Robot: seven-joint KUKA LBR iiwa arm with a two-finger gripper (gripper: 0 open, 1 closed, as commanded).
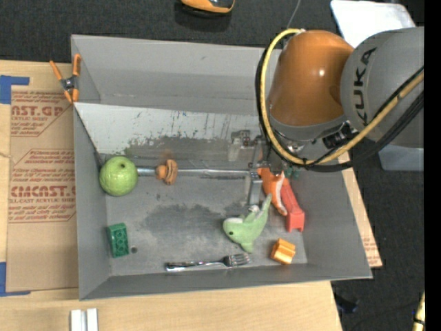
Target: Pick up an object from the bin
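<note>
Nearest to the tool (pixel 255 176): an orange-and-white toy (pixel 275 189), in the right part of the grey bin (pixel 172 67). Lay just beside the tool, on its lower right side, partly tucked beneath the wrist. Rested on the bin floor, slanted from upper left to lower right. Could not tell the tool's state, open or closed; hidden in shadow under the wrist.

Touching that toy along its right side: a red block (pixel 295 212), long and narrow, slanted the same way. Just below tool and toy: a green soft toy (pixel 247 230), fish-like, tail pointing up toward the tool and appearing to touch the orange-and-white toy. Near the bin's lower right corner, apart from the soft toy: a small orange block (pixel 282 251). Along the lower wall, left of that: a metal fork (pixel 205 262), tines to the right.

Running leftward from the tool across the floor: a thin metal rod (pixel 207 174), with a small tan piece (pixel 165 172) on it and a green apple (pixel 118 176) at its far end, by the left wall. Well apart from the tool, in the lower left corner: a green brick (pixel 118 241).

Above the tool: the arm (pixel 386 81), entering from the right, with a rounded orange cover (pixel 306 78) and looped yellow and black cables (pixel 265 88).
</note>
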